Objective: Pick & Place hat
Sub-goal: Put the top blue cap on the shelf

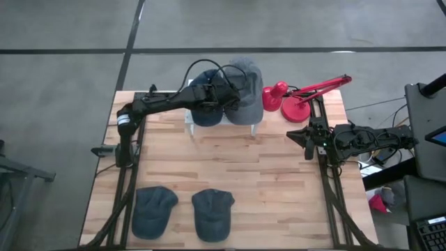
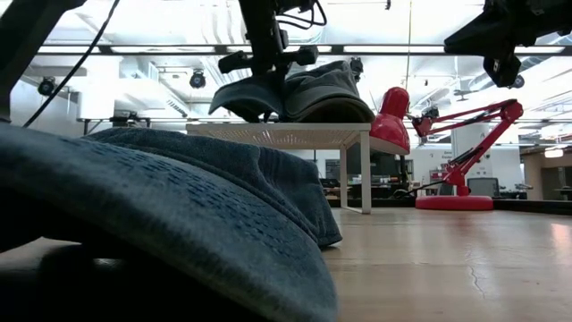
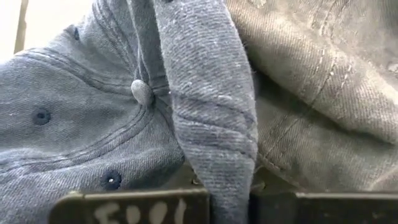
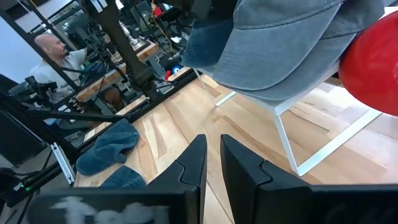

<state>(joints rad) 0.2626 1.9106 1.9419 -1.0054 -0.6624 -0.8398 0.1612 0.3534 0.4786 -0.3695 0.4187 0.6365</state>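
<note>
Gripper of the left arm is seen from above at the white stand, over a dark blue hat lying against a grey hat; two more hats are left well in front of it on the surface. The right gripper waits apart, beside a red lamp

From table height, the blue hat is seen under the left gripper on the stand

At the left wrist, a fold of fabric is pinched. The neighbouring grey hat might be dragged off, since both touch

At the right wrist, fingers are nearly pressed together, holding nothing
</note>
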